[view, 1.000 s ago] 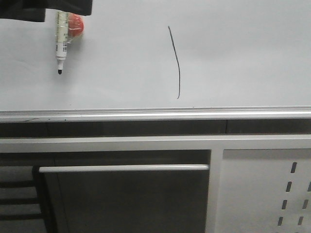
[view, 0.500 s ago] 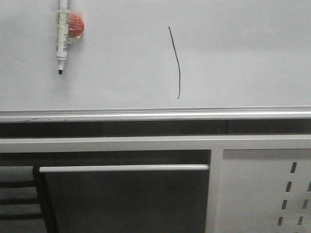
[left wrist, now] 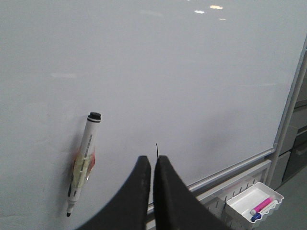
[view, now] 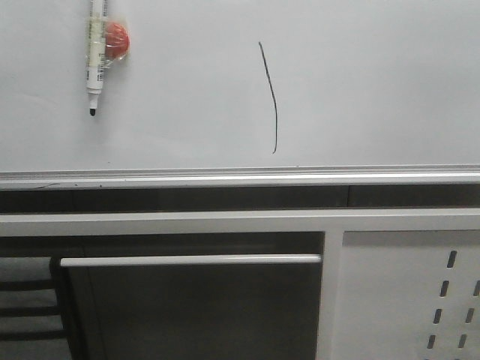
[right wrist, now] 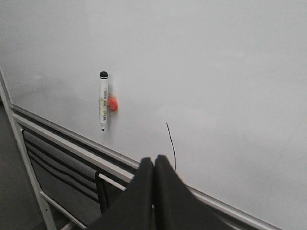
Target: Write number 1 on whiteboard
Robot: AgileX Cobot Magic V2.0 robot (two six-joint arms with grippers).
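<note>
In the front view we see the whiteboard filling the upper half, its silver bottom rail running across the middle. On it stands the number 1, a thin black stroke, slightly curved and near-vertical, a little right of the board's middle, its lower end just above the rail. Toward 9 o'clock from the stroke, well apart, a white marker pen hangs tip down against the board, with a red round holder just beside it at its 3 o'clock. Neither arm appears in this view. Below the rail we see a grey frame with a horizontal bar and, at lower right, a perforated grey metal panel.

In the left wrist view our left gripper has its two black fingers pressed together, holding nothing. Only the top end of the number 1 peeks out just beyond the fingertips. The marker pen hangs near, not touching the fingers. A small white tray with coloured markers sits beyond the board's edge.

In the right wrist view our right gripper is likewise closed on nothing. The number 1 shows just past the fingertips, its lower end close beside them; we cannot tell whether they touch. The marker pen and its red holder sit well apart from it.
</note>
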